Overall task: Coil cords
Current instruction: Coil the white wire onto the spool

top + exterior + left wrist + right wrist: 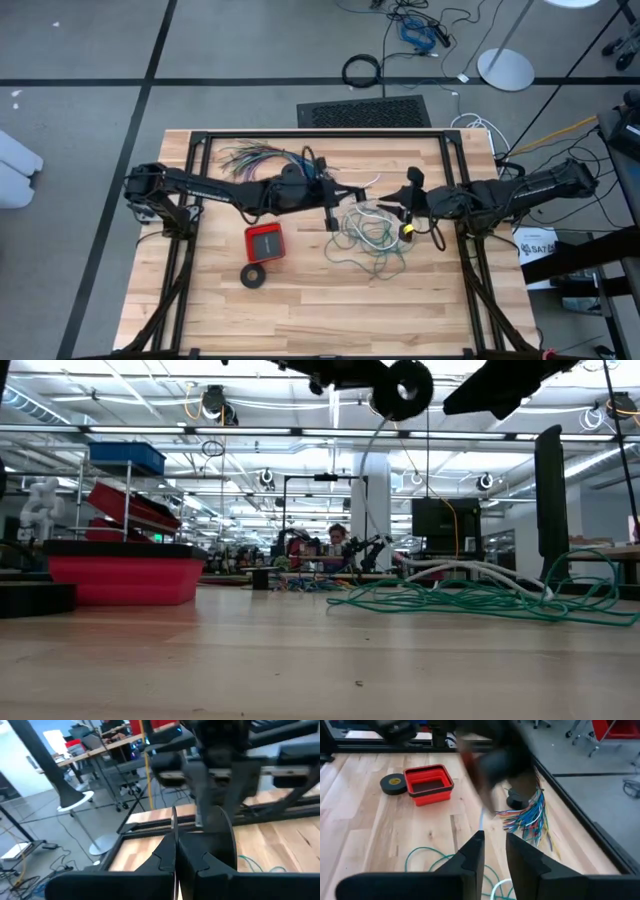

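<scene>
My left gripper has its dark fingers pressed together with a thin white cord running up from between them, so I judge it pinched there; my right gripper stands a little parted with nothing between its fingers. Both hang above the middle of the pale wooden table, facing each other, close but not touching. The loose tangle of thin teal-green wire lies flat on the boards below and between them, more under my right gripper, which is the nearer (no clear long axis; it sprawls in rough loops). The red square tray and black tape ring sit to my left side, apart from the tangle; the near half of the table is open room.
</scene>
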Controlling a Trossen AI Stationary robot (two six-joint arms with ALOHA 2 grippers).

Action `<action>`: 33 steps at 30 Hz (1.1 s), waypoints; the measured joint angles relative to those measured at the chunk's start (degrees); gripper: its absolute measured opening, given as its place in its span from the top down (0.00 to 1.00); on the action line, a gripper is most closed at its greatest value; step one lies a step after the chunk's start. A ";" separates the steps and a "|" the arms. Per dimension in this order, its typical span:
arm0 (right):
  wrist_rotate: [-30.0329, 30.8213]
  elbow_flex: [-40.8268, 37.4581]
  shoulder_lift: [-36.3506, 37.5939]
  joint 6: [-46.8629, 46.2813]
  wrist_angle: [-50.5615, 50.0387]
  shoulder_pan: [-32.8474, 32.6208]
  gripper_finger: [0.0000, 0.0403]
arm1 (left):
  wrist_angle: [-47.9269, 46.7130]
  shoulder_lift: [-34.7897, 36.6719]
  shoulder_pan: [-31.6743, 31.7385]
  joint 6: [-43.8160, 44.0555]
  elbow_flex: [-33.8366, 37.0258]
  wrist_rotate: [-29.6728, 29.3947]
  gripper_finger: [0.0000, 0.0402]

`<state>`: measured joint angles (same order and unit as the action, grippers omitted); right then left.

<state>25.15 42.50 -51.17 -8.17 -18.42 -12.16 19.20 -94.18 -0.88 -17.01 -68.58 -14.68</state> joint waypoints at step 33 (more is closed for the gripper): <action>9.35 -0.33 -20.26 4.37 19.56 1.68 0.87 | 7.69 4.12 -0.44 -1.49 -0.07 -9.86 1.00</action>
<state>34.50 42.17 -71.42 -3.79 1.14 -10.48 26.89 -90.06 -1.32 -18.50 -68.64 -24.53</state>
